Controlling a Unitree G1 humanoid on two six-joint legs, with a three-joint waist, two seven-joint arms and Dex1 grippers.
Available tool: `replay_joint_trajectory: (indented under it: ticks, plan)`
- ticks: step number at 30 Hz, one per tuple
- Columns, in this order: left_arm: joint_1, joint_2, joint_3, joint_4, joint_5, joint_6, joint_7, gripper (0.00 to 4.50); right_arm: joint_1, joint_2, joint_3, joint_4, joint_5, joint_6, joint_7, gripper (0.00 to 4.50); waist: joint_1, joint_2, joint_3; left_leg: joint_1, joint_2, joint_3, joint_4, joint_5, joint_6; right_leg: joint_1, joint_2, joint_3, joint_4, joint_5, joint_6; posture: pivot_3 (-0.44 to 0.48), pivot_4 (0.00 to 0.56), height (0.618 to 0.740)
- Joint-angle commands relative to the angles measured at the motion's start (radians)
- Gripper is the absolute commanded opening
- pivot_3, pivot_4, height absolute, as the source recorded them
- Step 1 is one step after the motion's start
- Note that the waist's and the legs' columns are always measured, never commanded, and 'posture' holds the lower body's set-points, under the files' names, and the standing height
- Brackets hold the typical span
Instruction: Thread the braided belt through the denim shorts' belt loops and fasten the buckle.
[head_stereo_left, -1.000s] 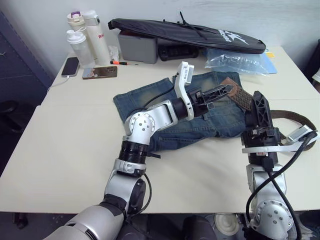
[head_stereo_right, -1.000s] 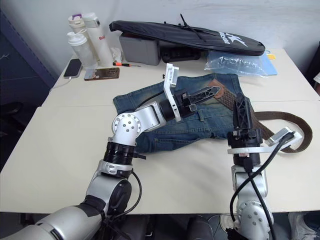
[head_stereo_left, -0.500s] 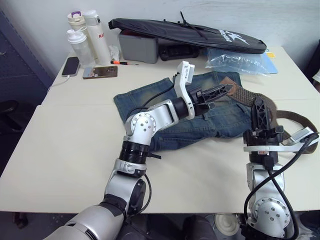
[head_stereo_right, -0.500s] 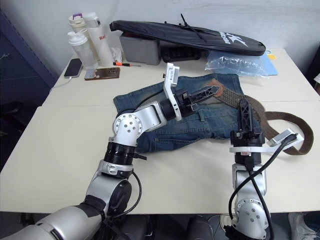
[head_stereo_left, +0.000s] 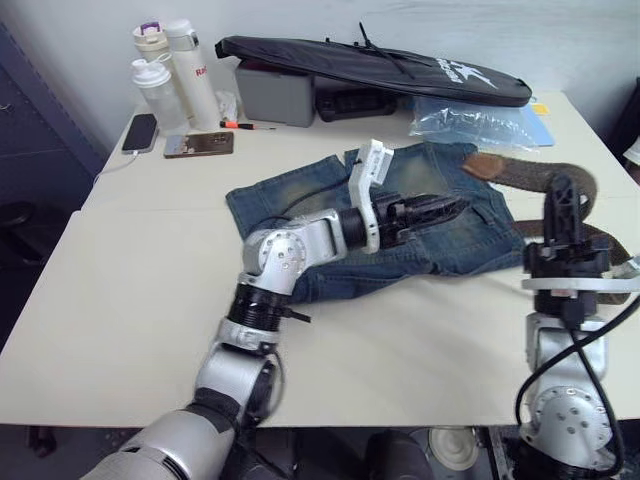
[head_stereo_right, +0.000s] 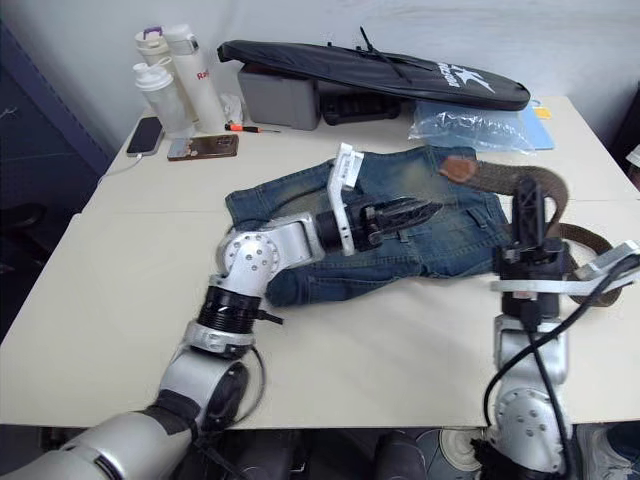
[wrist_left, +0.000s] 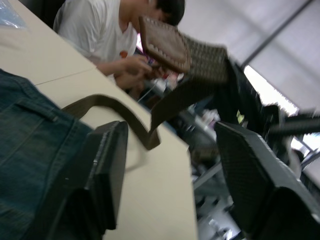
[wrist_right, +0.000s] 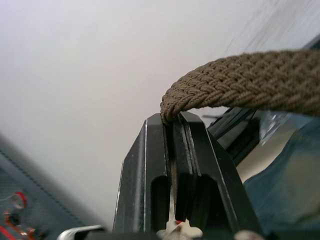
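Observation:
The denim shorts (head_stereo_left: 400, 215) lie flat in the middle of the table. My left gripper (head_stereo_left: 447, 207) hovers well above their right half, open, with nothing between its fingers (wrist_left: 107, 165). The braided belt (head_stereo_left: 530, 172) arcs up from its reddish leather tip (head_stereo_left: 483, 165) near the waistband to my right gripper (head_stereo_left: 561, 192), which stands upright at the shorts' right edge. It is shut on the braided belt (wrist_right: 240, 82), and the strap then drops to the table (head_stereo_left: 603, 238). The buckle is hidden. I cannot make out the belt loops.
A long black bag (head_stereo_left: 370, 68), a grey box (head_stereo_left: 275, 95) and a clear plastic bag (head_stereo_left: 478, 122) line the back edge. Bottles (head_stereo_left: 165, 75), a phone (head_stereo_left: 140, 132) and a screwdriver (head_stereo_left: 245, 125) sit back left. A person in a white shirt (wrist_left: 97, 27) sits beyond the table.
My left gripper has opened, let go of the belt tip and dropped towards the shorts. My right gripper shut on the strap and carried it to the right and up.

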Motion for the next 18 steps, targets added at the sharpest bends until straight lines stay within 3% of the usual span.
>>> replay_joint_trajectory:
  ticks: [1,4,7,14,18]
  plan:
    - [0.019,0.102,-0.182,-0.066,0.181,-0.196,-0.201,4.48,0.016,-0.077,-0.09,-0.064,0.039,-0.007,-0.036,0.0,0.001,0.0,0.0,0.0,0.0,0.0,0.0,0.0,0.0,0.0,0.0,0.0,0.0,0.0,0.0,0.0,0.15,0.658]
    - [0.01,0.108,-0.307,0.026,0.364,-0.416,-0.238,4.48,0.048,-0.141,-0.142,-0.068,0.039,0.006,-0.065,0.0,0.013,0.0,0.0,0.0,0.0,0.0,0.0,0.0,0.0,0.0,0.0,0.001,-0.001,0.0,-0.001,0.0,0.15,0.658]
    - [-0.031,0.035,-0.375,0.213,0.51,-0.613,-0.217,4.48,0.073,-0.177,-0.16,-0.07,0.022,0.011,-0.11,0.0,0.025,0.0,0.0,-0.001,0.0,0.001,0.002,-0.001,0.001,0.001,0.0,0.001,-0.008,0.0,-0.001,0.0,0.15,0.658]
    - [-0.243,-0.191,-0.334,0.739,0.667,-0.916,-0.09,4.48,0.184,-0.219,-0.15,-0.171,-0.026,0.053,-0.165,0.0,0.034,-0.004,0.003,-0.005,0.0,0.003,0.003,-0.002,0.004,-0.003,-0.002,0.0,-0.008,0.0,0.0,0.0,0.15,0.658]
    - [-0.336,-0.28,-0.322,0.956,0.738,-1.001,-0.045,4.48,0.256,-0.289,-0.185,-0.234,-0.046,0.08,-0.206,0.0,0.031,-0.004,0.003,-0.007,0.0,0.007,0.0,-0.003,0.004,-0.009,-0.003,0.0,-0.007,0.0,0.0,0.0,0.15,0.658]
